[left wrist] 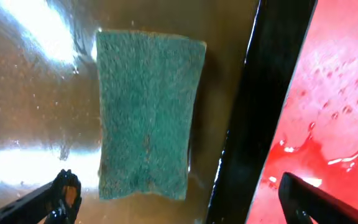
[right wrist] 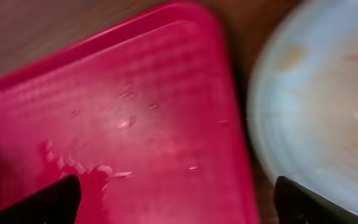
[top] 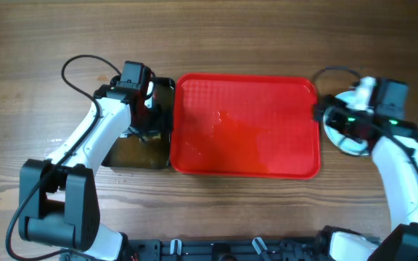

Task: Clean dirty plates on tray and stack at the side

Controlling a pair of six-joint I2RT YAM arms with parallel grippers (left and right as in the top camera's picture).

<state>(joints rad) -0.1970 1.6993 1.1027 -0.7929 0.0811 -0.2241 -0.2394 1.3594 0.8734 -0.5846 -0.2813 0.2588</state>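
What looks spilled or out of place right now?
The red tray is wet across its floor, mostly toward the left. The plate beside its right edge shows faint orange-brown smears, though that view is blurred. The green sponge lies in murky brown water in the black tub.

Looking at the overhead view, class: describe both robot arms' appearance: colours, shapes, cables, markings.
Both arms match: the left arm and right arm have smooth white link covers between bulky black joint housings. A thin black cable loops above the left arm; another arcs by the right. Small green lights glow near the right wrist. The fingers are black.
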